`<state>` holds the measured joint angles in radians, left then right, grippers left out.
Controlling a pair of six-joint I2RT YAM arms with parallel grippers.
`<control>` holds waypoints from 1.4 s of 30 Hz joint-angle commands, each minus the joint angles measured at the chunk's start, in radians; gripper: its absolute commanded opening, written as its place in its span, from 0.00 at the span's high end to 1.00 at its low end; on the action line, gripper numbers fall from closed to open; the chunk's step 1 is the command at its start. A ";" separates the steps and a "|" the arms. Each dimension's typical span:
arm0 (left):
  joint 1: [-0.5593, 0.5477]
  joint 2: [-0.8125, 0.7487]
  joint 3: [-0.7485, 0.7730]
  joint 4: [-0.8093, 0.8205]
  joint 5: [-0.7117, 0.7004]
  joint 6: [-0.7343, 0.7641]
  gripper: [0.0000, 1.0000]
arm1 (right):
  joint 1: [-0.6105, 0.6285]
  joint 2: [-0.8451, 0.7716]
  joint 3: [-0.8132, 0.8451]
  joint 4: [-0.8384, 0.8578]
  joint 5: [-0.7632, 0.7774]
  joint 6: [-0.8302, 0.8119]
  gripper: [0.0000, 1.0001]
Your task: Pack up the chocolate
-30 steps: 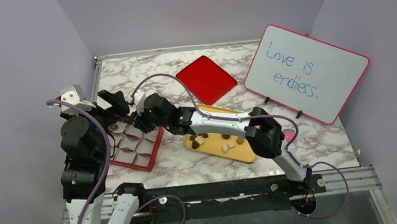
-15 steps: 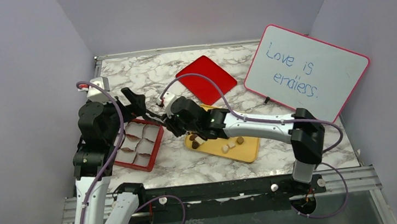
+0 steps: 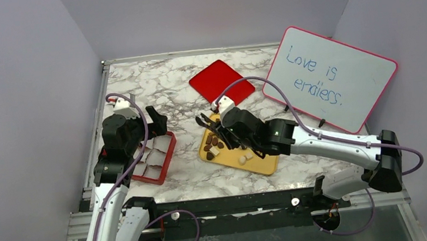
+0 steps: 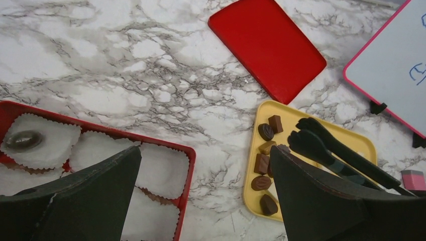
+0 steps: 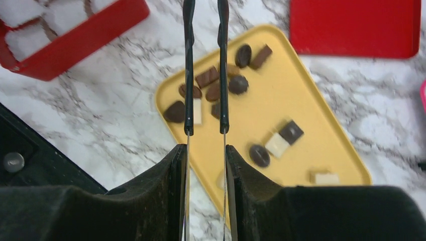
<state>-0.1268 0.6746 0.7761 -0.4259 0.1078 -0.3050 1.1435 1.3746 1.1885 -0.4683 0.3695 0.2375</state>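
The chocolate (image 3: 212, 144) lies as several dark, tan and white pieces on a yellow tray (image 3: 264, 164). Those pieces (image 5: 236, 84) also show in the right wrist view. One dark oval chocolate (image 4: 22, 140) sits in a paper cup of the red box (image 4: 100, 131). My right gripper (image 5: 206, 150) is shut on thin black-tipped tongs (image 5: 188, 75). The tongs (image 4: 321, 148) hover over the tray's left end with nothing visible between their tips. My left gripper (image 4: 206, 201) is open and empty, above the gap between the box (image 3: 167, 154) and the tray (image 4: 351, 140).
A red lid (image 3: 221, 84) lies flat behind the tray. A pink-framed whiteboard (image 3: 328, 77) stands at the back right, with a small pink eraser (image 4: 413, 178) near its foot. The red box holds several white paper cups.
My right arm has swung right with the tongs, from over the red box to above the yellow tray. My left arm has moved right and forward, still open.
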 commanded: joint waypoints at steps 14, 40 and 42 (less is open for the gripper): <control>-0.004 -0.006 -0.057 0.075 0.058 0.046 0.01 | -0.139 -0.138 -0.103 -0.359 0.004 0.132 0.64; -0.004 -0.024 -0.056 0.062 0.022 0.050 0.01 | -0.256 -0.044 -0.099 -0.376 -0.041 0.108 0.61; -0.004 -0.024 -0.055 0.062 0.021 0.050 0.01 | -0.257 -0.034 -0.101 -0.371 -0.050 0.115 0.60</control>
<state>-0.1268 0.6624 0.7258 -0.3756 0.1474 -0.2672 0.8978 1.3220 1.0893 -0.8745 0.3443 0.3473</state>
